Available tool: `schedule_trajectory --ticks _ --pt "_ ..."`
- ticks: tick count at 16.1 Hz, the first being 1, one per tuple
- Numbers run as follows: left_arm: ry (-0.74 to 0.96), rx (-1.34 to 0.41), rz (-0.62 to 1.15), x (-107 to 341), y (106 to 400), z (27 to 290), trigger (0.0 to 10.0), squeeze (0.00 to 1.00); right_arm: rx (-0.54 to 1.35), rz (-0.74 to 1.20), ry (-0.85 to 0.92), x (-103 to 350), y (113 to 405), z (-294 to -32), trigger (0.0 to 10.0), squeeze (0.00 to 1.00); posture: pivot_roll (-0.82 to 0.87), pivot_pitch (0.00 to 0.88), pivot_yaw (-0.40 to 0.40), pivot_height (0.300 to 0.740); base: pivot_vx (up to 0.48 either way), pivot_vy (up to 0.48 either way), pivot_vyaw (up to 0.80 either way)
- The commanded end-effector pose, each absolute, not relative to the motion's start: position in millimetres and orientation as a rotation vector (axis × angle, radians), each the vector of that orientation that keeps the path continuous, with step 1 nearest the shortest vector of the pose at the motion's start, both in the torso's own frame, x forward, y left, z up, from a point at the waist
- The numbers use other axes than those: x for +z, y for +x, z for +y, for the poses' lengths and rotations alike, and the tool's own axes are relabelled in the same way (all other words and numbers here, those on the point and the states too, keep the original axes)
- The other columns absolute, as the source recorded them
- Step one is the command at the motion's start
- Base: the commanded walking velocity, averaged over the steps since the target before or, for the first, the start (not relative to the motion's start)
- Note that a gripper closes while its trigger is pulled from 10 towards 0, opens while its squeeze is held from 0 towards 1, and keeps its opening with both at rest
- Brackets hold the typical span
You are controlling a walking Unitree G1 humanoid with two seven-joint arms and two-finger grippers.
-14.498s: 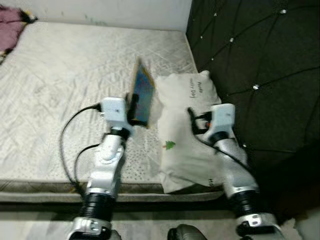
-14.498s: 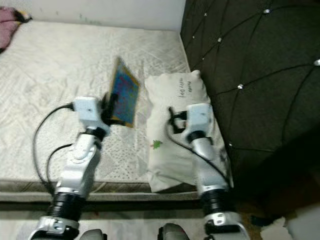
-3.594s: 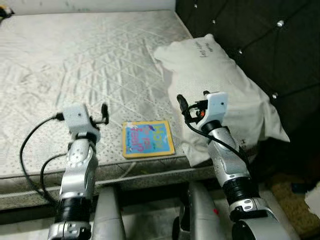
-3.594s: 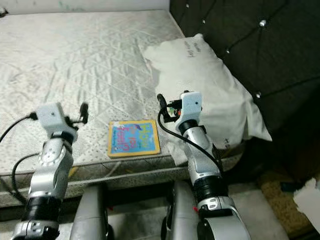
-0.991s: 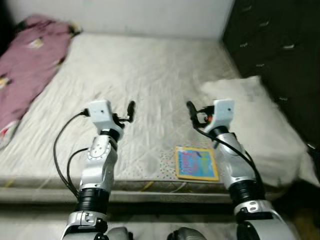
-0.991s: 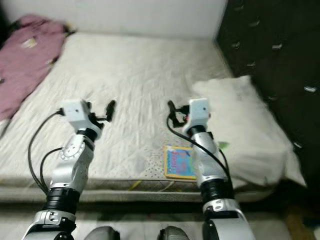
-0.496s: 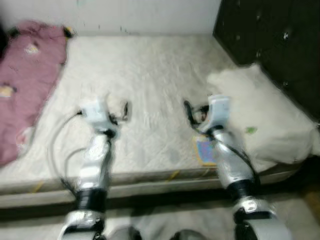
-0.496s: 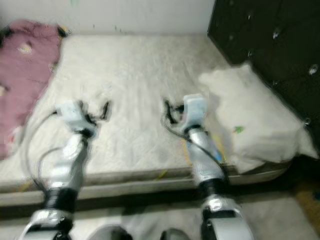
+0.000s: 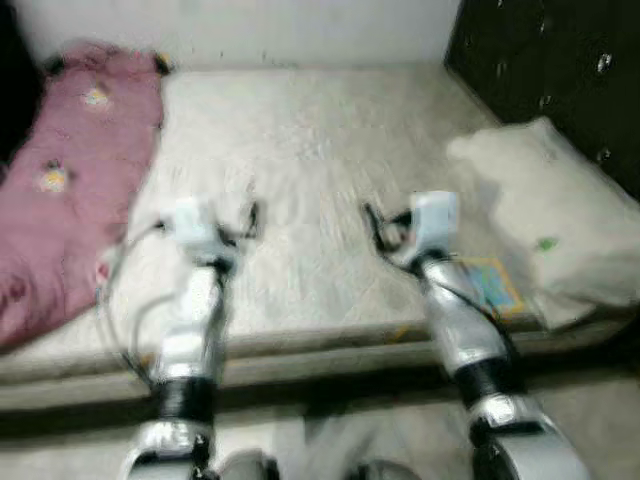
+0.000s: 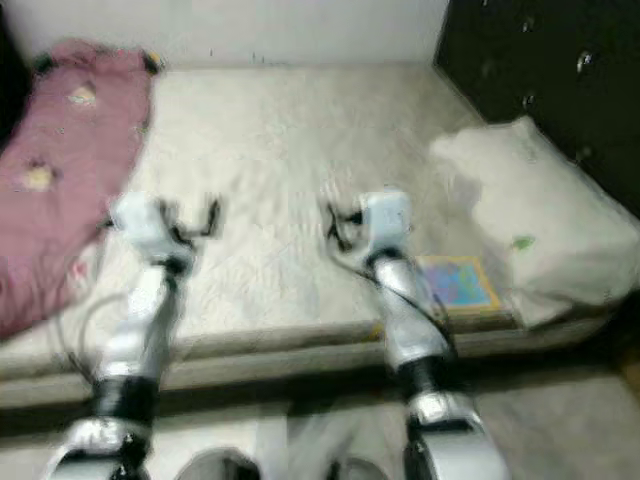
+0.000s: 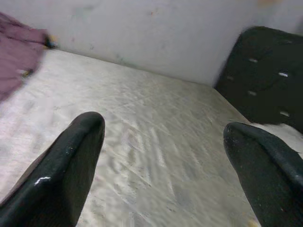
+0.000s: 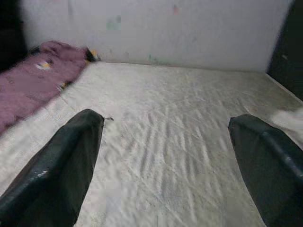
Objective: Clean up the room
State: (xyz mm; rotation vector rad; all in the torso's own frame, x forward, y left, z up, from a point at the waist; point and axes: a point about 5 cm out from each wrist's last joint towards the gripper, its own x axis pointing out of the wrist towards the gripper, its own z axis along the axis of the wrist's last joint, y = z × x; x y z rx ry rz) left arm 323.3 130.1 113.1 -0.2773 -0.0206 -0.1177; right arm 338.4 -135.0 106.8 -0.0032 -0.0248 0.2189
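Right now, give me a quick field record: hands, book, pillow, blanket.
left hand: open, holding nothing, above the mattress
right hand: open, holding nothing, above the mattress
book: flat near the mattress's front edge, beside the pillow
pillow: white, on the right by the dark headboard
blanket: pink, heaped on the left

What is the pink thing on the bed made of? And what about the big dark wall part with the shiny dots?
The pink blanket looks like soft cloth: it lies rumpled in folds, with small pale patches that may be printed flowers. The dark headboard looks like padded fabric or leather, tufted, with small glinting studs; blur hides which. The bare white mattress looks like quilted fabric, stitched in diamonds.
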Motion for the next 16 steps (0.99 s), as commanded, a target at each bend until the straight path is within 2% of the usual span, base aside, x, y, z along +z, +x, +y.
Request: schedule_trajectory --ticks 1,14,16 --pt "-0.268 -0.123 -0.048 118.8 324.2 135.4 10.0 0.0 0.227 -0.042 -0.001 112.8 341.5 -130.7 10.0 0.0 0.01 0.0 -0.027 0.74 0.0 0.0 0.0" --pt "-0.269 -0.134 -0.061 121.7 325.6 136.9 10.0 0.0 0.217 -0.046 0.002 114.4 342.6 -130.6 10.0 0.0 0.01 0.0 -0.023 0.74 0.307 0.0 0.0" --pt "-0.266 -0.131 -0.052 120.4 325.7 137.4 10.0 0.0 0.219 -0.049 -0.001 114.7 342.6 -130.1 10.0 0.0 0.01 0.0 -0.021 0.74 0.0 0.0 0.0"
